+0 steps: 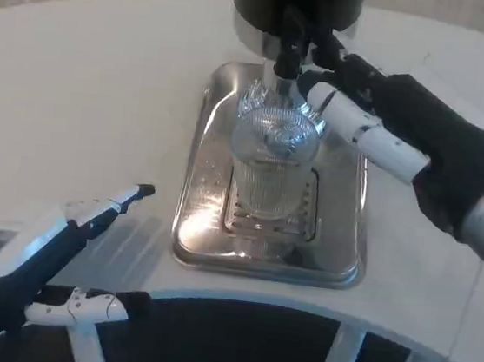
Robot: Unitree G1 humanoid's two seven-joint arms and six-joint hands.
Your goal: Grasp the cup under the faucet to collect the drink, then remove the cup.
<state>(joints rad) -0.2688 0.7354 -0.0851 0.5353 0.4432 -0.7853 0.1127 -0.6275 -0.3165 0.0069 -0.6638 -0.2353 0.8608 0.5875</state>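
A clear ribbed cup [269, 162] stands upright on the grate of a shiny metal tray [193, 228], directly below the black faucet [289, 51] of a drink dispenser [297, 4] at the far side of the white table [85, 102]. The right hand [389, 119] reaches in beside the faucet, its fingers [341, 114] at the tap, above the cup's rim; whether they grip anything I cannot tell. The left hand [50, 255] hovers near the table's front edge, fingers spread, holding nothing.

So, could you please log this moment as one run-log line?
cup: on drip tray, under faucet | right hand: at faucet | left hand: open, away from tray
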